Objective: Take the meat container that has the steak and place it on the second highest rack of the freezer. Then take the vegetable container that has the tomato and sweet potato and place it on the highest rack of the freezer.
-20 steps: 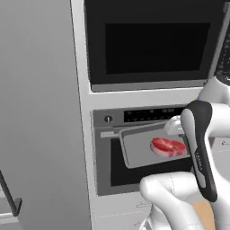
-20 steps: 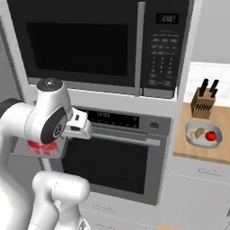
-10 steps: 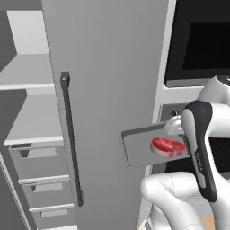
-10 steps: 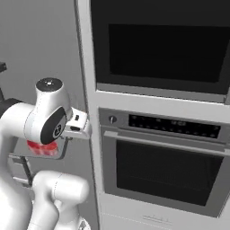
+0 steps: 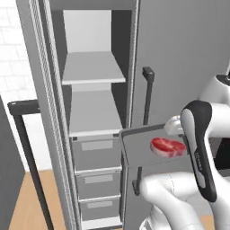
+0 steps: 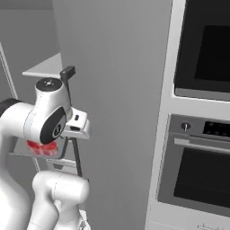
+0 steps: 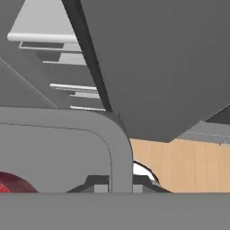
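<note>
A flat grey meat container (image 5: 137, 150) carries a red steak (image 5: 167, 147) and hangs level in front of the freezer. My gripper (image 5: 174, 127) is shut on its right rim. In the hand view the container's rounded rim (image 7: 117, 143) runs up between my fingertips and the steak (image 7: 10, 184) sits at the lower left. The freezer stands open: its highest rack (image 5: 92, 72) and second highest rack (image 5: 94, 117) are bare, up and to the left of the container. From the right base view the container (image 6: 27, 152) is partly hidden behind my arm. The vegetable container is out of view.
Grey drawers (image 5: 95, 152) stack below the racks. The open freezer door (image 5: 42, 103) with a black handle (image 5: 23, 134) stands at the left. A closed grey door (image 5: 184, 58) with a dark handle (image 5: 147, 94) is right of the opening. A wall oven (image 6: 197, 179) stands further right.
The whole picture has shifted: the base has moved left from the oven to the open freezer. The container with the steak has stayed in my shut gripper.
</note>
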You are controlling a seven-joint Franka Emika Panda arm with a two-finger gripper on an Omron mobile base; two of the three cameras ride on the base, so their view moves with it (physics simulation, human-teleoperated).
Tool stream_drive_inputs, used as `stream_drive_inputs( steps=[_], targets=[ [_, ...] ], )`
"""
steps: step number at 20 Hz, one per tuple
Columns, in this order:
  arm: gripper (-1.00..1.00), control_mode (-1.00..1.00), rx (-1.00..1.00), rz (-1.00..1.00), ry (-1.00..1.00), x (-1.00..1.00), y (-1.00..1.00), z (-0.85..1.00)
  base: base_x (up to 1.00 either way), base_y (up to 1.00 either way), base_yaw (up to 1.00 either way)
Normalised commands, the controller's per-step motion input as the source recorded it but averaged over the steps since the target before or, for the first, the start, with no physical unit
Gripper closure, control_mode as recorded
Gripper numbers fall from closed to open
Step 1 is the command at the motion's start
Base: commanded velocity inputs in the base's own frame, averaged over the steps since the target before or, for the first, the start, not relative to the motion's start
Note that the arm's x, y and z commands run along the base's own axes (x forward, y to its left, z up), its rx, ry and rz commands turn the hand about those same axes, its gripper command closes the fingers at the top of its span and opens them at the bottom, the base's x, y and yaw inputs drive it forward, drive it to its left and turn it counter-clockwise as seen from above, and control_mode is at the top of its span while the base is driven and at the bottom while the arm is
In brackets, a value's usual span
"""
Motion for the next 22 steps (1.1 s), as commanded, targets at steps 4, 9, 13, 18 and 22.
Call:
stream_drive_inputs(
  steps=[4,9,13,18,22],
  targets=[
    [1.0,1.0,0.0,0.0,0.0,0.0,0.0,0.0,-0.01,0.74,0.0],
    [1.0,1.0,0.0,0.0,0.0,0.0,0.0,0.0,0.05,0.51,-0.07],
    [1.0,1.0,0.0,0.0,0.0,0.0,0.0,0.0,0.02,0.28,-0.06],
    [1.0,-1.0,-0.02,-0.18,0.0,0.04,0.03,-0.08,0.0,0.02,-0.01],
    [1.0,-1.0,0.0,-0.44,0.0,0.15,0.0,-0.29,0.0,0.0,0.0]
  ],
)
